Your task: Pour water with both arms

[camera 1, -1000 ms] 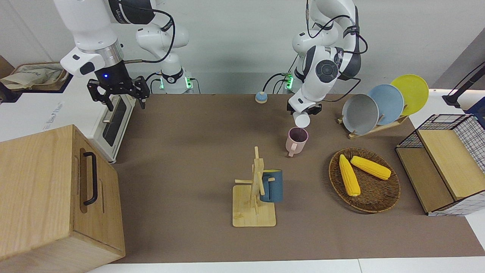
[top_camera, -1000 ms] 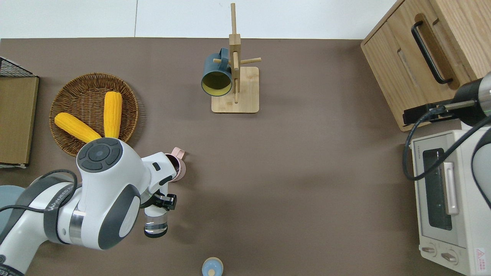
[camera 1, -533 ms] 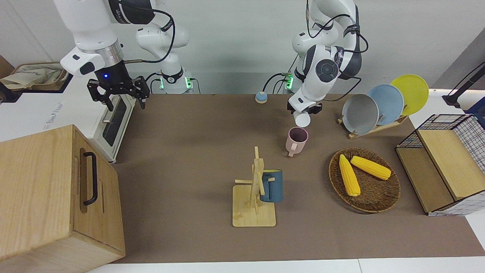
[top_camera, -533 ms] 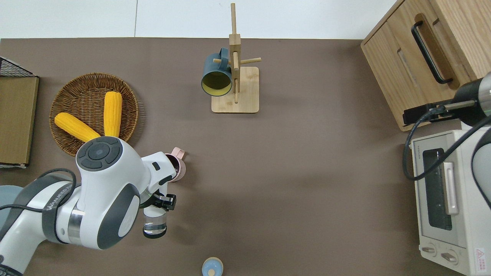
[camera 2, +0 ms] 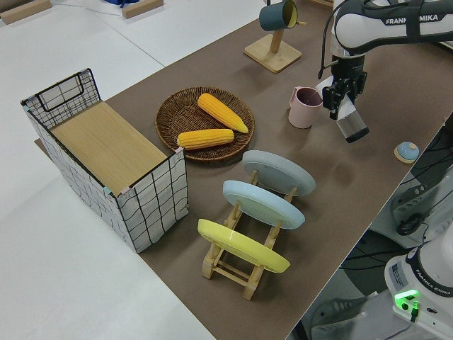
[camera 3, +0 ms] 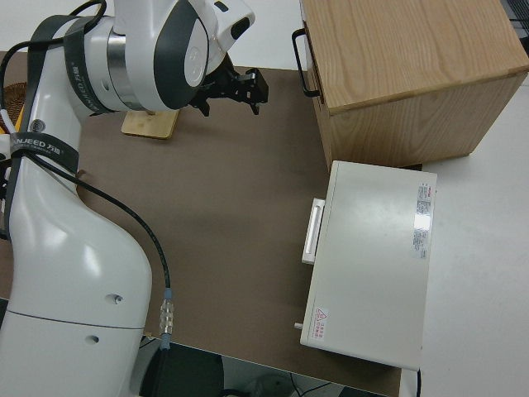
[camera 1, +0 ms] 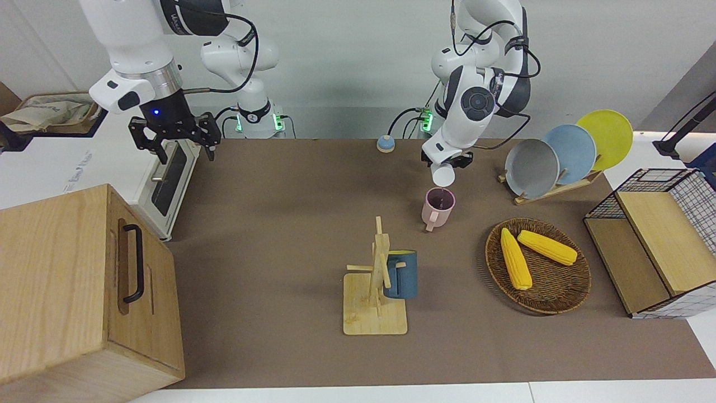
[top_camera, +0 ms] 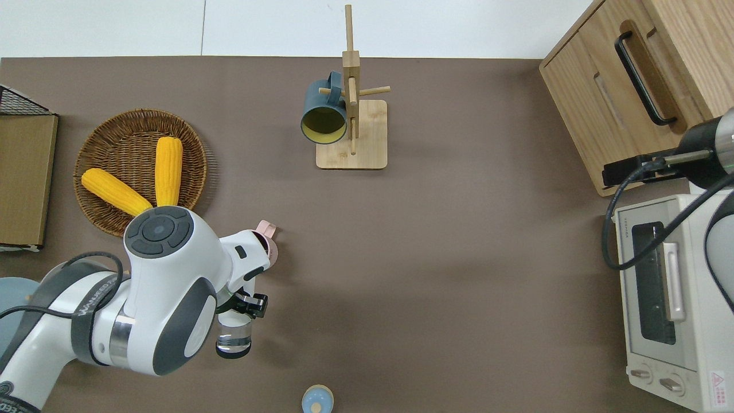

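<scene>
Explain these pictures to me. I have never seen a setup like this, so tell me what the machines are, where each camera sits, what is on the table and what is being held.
Two white robot arms stand at a brown table. One camera faces them, one looks straight down, and one sits at each end. The left gripper is shut on a white and clear container, tipped toward a pink mug as if pouring. The right gripper is open, and its arm is parked. Also on the table are a wicker basket with two corn cobs, a blue mug hanging on a wooden mug stand, three plates in a plate rack, a toaster oven and a wooden cabinet.
</scene>
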Tool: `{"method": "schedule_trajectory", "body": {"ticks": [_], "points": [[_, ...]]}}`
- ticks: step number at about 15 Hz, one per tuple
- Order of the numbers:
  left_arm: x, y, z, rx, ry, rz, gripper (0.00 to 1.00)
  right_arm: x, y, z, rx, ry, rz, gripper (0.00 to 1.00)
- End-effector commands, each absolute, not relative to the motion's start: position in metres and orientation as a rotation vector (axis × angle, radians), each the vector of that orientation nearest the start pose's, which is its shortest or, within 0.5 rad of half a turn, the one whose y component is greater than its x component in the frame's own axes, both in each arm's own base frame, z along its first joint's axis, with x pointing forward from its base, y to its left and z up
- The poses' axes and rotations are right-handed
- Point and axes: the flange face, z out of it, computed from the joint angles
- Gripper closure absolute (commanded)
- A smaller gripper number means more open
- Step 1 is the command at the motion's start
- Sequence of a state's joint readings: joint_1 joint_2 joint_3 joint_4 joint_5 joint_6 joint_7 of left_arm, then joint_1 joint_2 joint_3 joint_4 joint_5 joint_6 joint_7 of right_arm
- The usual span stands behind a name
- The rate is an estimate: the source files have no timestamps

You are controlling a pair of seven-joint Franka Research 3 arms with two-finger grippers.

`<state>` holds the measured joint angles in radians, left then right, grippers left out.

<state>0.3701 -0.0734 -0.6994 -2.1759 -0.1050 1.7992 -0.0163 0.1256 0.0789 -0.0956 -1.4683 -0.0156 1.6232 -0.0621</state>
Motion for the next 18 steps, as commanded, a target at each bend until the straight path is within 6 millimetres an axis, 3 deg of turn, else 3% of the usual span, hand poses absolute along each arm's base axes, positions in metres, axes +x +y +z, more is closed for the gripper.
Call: {"method": "schedule_trajectory", "body": {"ticks": [1, 18], "points": [[0.4576, -0.1696, 0.4048, -3.04, 0.463, 0.536, 1.0, 0.5822, 0.0186, 0.6365, -3.143, -0.153, -0.114, 0.013], [0.4573, -0.1716, 0.4078, -3.039, 0.451, 0.551, 1.0, 0.5822, 0.0195, 0.6365, -3.143, -0.155, -0.114, 0.013]]}}
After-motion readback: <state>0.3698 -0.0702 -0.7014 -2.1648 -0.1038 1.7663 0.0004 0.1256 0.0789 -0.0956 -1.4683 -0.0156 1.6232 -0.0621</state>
